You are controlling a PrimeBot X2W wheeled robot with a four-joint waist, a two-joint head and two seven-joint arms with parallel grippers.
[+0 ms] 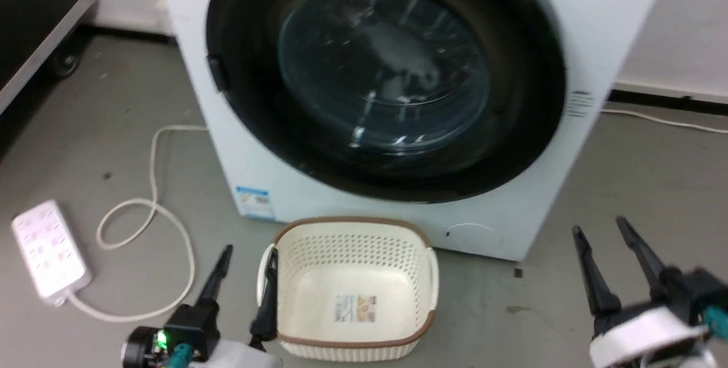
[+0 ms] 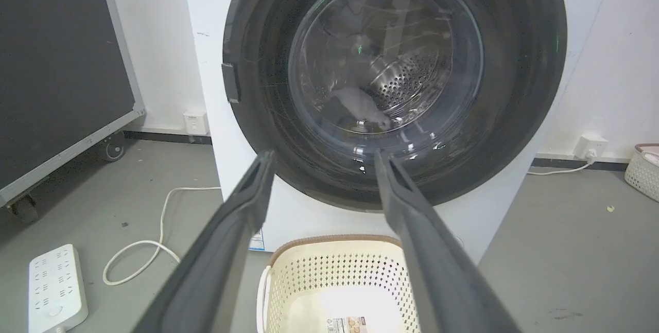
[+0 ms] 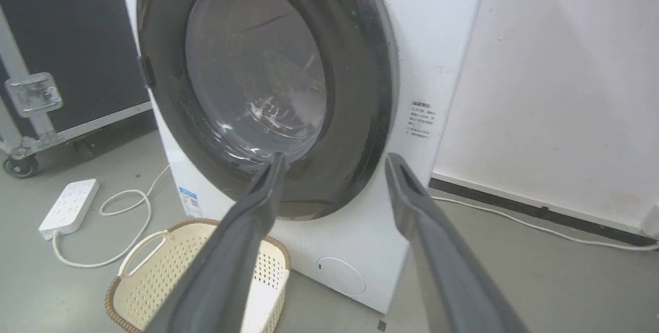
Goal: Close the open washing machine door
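The washing machine door [image 1: 387, 72] at my twelve o'clock looks shut already; my left gripper [image 1: 251, 249] and right gripper [image 1: 598, 224] hang spread wide, empty.

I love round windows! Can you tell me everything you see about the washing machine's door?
The door is big and round: a wide black rim, plastic by its look, around a bulging clear glass middle. A small dark tab sits on its left edge. It lies flat against the white washer and looks shut. The holed steel drum shows through the glass. The left tool and right tool hang open, apart from it.
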